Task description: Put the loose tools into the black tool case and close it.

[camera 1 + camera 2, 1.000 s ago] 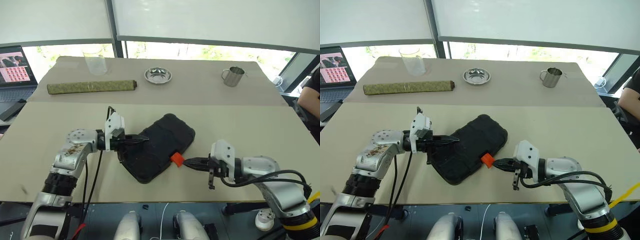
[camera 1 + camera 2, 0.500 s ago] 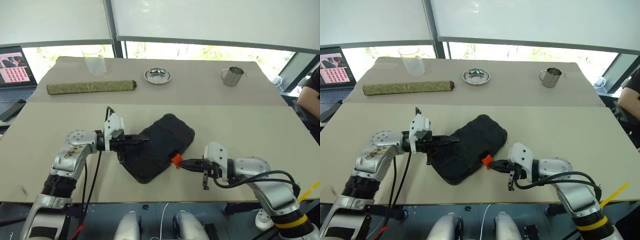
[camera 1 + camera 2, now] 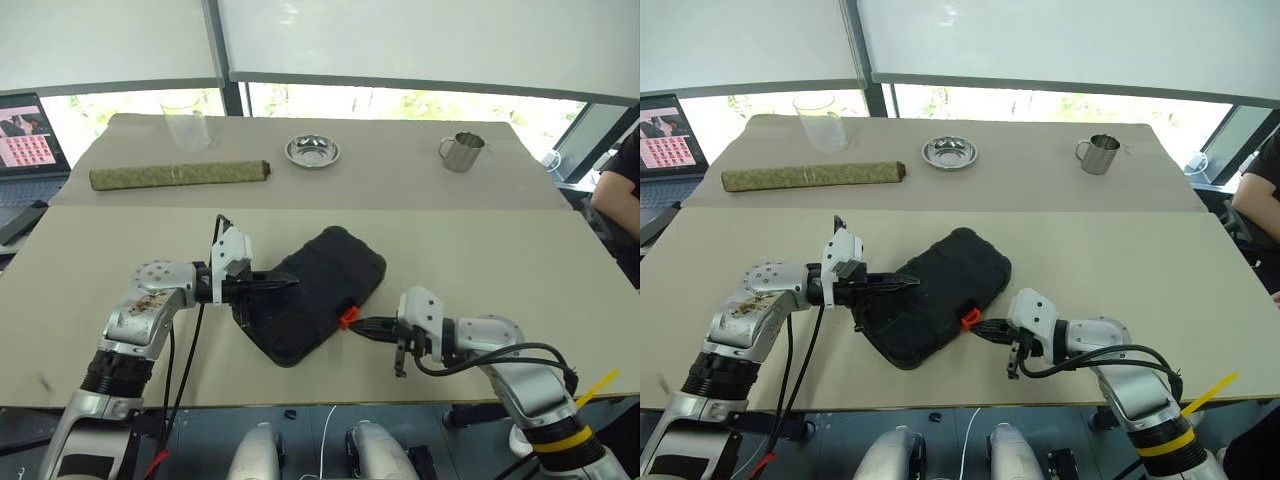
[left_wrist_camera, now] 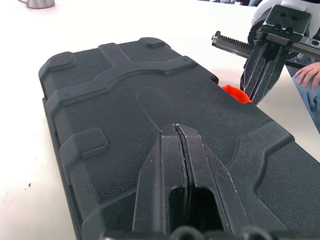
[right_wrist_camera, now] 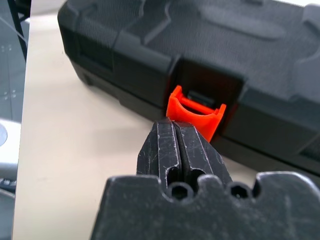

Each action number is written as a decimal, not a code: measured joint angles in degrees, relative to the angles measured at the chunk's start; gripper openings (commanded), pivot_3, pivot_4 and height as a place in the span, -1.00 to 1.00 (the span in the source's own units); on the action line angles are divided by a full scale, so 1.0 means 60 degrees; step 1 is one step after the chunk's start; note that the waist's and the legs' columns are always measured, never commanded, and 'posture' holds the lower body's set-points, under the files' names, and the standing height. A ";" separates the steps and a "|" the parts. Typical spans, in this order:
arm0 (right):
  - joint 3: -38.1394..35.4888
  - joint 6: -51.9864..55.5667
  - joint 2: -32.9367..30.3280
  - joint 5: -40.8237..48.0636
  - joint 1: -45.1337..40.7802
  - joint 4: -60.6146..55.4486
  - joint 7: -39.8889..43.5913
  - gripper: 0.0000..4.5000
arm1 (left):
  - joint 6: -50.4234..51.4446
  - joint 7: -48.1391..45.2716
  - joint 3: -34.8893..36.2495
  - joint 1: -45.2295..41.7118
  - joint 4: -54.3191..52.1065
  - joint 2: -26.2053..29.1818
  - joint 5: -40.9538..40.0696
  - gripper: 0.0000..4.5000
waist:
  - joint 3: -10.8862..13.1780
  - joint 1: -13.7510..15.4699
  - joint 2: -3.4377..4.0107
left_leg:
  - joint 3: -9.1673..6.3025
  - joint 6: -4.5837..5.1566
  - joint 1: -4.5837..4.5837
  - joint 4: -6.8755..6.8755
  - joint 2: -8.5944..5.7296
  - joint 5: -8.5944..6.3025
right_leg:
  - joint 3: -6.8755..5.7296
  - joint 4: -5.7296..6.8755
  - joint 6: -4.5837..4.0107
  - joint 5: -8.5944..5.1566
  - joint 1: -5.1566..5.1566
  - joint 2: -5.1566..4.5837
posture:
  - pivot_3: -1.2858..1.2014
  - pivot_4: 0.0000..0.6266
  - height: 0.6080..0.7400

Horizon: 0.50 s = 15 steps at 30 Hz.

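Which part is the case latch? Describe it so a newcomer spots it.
On the near beige table lies the closed black tool case. On its edge facing the right claw sits the latch: a small orange tab, the case's sole bright part.

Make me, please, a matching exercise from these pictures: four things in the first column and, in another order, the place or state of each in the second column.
Column one:
1. black tool case
2. orange latch
3. left gripper
4. rolled green mat

Column two:
A. lying on the far table beside the clear cup
B. shut, its fingers over the case's lid
C. closed, lying flat on the near table
D. right at the tips of the shut right gripper

Pairs: 1-C, 2-D, 3-B, 4-A
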 measured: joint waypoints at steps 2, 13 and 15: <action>-0.0058 -0.0157 0.0125 0.0012 -0.0002 -0.0003 -0.0097 -0.99 | -0.0002 -0.0009 -0.0002 0.0029 -0.0041 0.0007 0.0000 -0.98 | -0.0001 0.0007 0.0002 | 0.0000 0.0000 0.0001 0.0000 0.0000 0.0000 | 0.0000 0.0000 0.0000 0.0000 0.0002 0.0000 | 0.03 -0.52 1.00; -0.0024 -0.0183 0.0043 -0.0354 -0.0219 0.0267 -0.0277 -0.99 | -0.0301 0.0031 -0.0432 -0.0001 0.0020 0.0137 0.0479 -0.98 | -0.0033 0.0021 0.0056 | 0.0003 0.0000 0.0068 0.0000 -0.0001 0.0000 | 0.0002 -0.0007 0.0002 -0.0004 0.0073 -0.0001 | 0.03 -0.52 1.00; -0.0051 0.0115 -0.0167 -0.0261 -0.0064 0.0096 -0.0210 -0.99 | -0.0350 0.0058 -0.0511 -0.0017 0.0041 0.0129 0.0523 -0.98 | -0.0047 0.0027 0.0080 | 0.0002 0.0002 0.0084 -0.0004 -0.0002 -0.0002 | 0.0002 -0.0016 0.0005 -0.0006 0.0095 -0.0002 | 0.03 -0.52 1.00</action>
